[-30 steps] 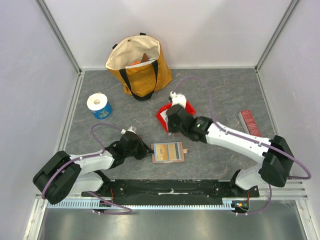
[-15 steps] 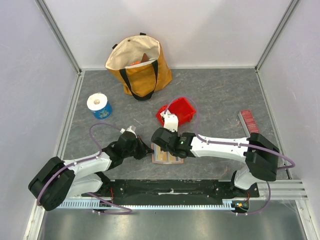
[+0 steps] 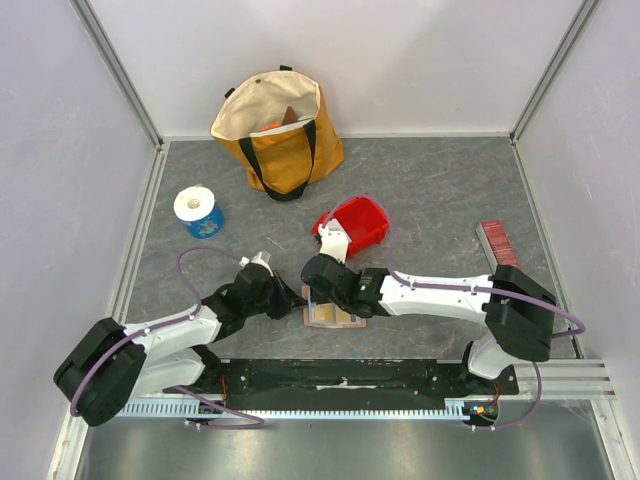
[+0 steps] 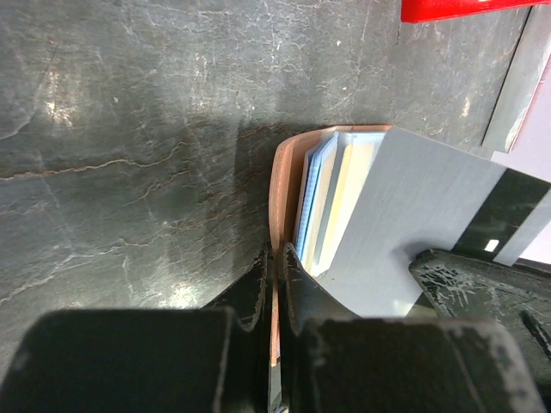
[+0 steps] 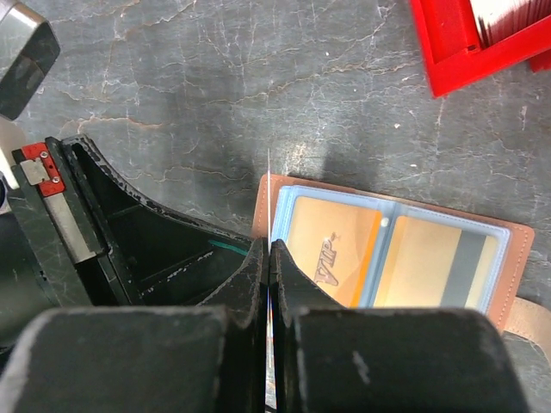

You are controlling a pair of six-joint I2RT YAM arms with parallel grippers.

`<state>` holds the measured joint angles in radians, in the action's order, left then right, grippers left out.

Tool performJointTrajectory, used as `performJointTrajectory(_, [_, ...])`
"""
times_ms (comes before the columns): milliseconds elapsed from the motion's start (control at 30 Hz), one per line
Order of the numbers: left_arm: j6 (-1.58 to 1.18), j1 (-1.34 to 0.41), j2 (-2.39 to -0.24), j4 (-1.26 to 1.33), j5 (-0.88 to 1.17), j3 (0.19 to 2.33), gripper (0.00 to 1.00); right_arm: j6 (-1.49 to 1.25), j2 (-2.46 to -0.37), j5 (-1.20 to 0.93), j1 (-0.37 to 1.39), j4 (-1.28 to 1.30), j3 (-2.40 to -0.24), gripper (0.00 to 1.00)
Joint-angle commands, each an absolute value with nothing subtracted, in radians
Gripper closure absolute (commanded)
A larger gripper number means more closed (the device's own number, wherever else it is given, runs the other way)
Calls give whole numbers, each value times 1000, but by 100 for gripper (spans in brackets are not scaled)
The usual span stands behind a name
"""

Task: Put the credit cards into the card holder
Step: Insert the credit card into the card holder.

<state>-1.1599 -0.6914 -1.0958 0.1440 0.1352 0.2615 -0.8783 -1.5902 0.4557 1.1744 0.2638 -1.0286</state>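
Left gripper [image 4: 275, 258]: jaws pinched on left edge of card holder [image 5: 515, 267], which lies open on table. Right gripper [image 5: 269, 251]: jaws clamped on grey credit card [image 4: 422, 215], held upright over card holder's left half. Two yellowish cards [image 5: 331, 258] in card holder's clear slots. Just beyond card holder: red bin [image 3: 358, 222]. Farther beyond card holder: yellow tote bag [image 3: 280, 130].
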Motion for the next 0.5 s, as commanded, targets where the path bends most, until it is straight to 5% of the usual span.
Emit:
performJointTrajectory(0, [-1132,-689,-1078,144,146,258,98,-867,-1621,463,1177,229,-1063,100])
performJointTrajectory(467, [-1135,-687,-1069,144,146,255,98,-880,-1626,491,1175,235,-1071,100])
